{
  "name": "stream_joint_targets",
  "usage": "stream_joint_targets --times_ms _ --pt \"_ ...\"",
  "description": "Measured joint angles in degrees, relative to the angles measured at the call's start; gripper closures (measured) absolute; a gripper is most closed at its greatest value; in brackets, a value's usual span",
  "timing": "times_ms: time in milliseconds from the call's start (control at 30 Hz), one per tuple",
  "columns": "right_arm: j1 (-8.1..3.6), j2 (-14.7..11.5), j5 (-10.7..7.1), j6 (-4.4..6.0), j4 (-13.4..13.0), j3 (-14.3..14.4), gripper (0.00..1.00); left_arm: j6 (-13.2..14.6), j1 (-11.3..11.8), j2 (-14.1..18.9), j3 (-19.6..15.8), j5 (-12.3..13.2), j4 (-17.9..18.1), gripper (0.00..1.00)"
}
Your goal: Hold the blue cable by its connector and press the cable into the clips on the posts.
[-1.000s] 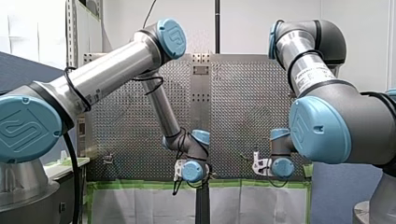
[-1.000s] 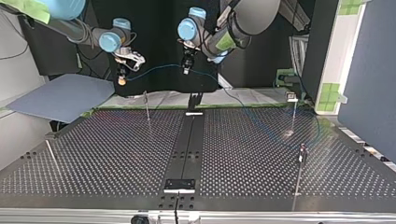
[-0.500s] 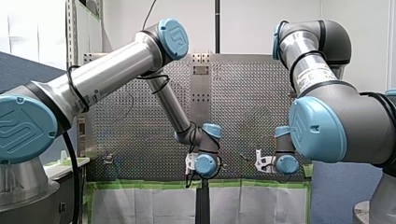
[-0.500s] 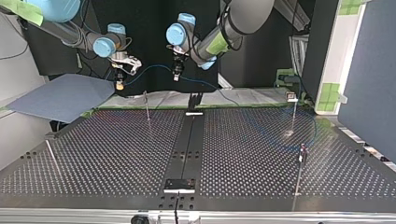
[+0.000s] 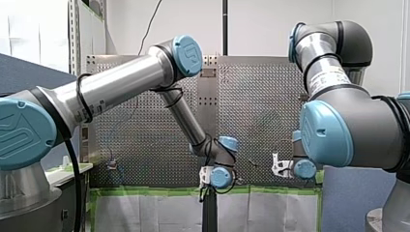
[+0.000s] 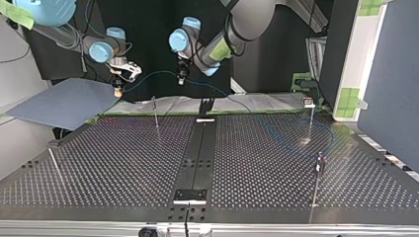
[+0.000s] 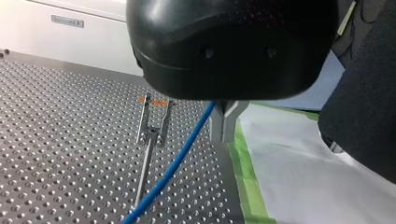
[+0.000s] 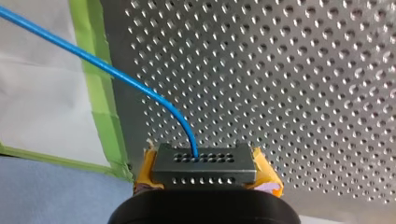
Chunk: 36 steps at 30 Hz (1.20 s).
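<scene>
Right gripper (image 6: 117,90) hangs off the table's (image 6: 123,163) far edge at the top view's left, above a grey-blue sheet (image 6: 64,101). In the right wrist view its yellow pads (image 8: 266,173) are clamped on the connector (image 8: 205,163), a grey perforated block sitting square between them, with green tape (image 8: 100,93) and table holes beyond. The cable (image 8: 140,86) leaves the connector's face, bends sharply and runs off over the tape. In the top view the cable rises from the connector in a shallow arc to the left gripper (image 6: 182,79), which hangs near the middle of the far edge, well apart from the right one. The left gripper's metal fingers (image 7: 226,122) are drawn together on the cable; in the left wrist view the cable comes out right at them, just under the black body, and slants down toward the table. Past the left gripper it drops to the table and trails faintly toward the top view's right, near the right-hand post (image 6: 311,121). The near post (image 6: 155,112) stands below and between the two grippers. Its clip (image 7: 153,119) shows in the left wrist view just beside the cable; the cable is apart from it, not seated.
</scene>
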Motion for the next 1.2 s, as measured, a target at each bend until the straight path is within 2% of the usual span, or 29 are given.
stream_joint_targets --times_ms 300,500,667,900,1200 --pt "-1.75 0.01 -0.08 0.18 0.63 -1.12 1.00 -0.79 0.61 -1.88 5.07 1.40 -2.95 1.00" --pt "-2.16 0.03 -1.38 0.30 0.80 -1.49 1.00 -0.86 1.17 -1.94 8.21 2.49 -5.31 1.00" --pt "-2.18 0.04 -2.13 0.39 1.07 -1.53 1.00 0.83 -0.06 -1.95 8.32 2.50 -6.63 1.00" --pt "-2.19 0.05 -2.47 0.41 1.14 -1.54 1.00 4.58 -0.75 -1.96 8.28 -0.15 -6.63 1.00" --pt "-2.12 0.09 -2.92 0.46 1.19 -1.58 1.00 4.65 -0.38 -2.43 8.75 0.10 -4.89 1.00"
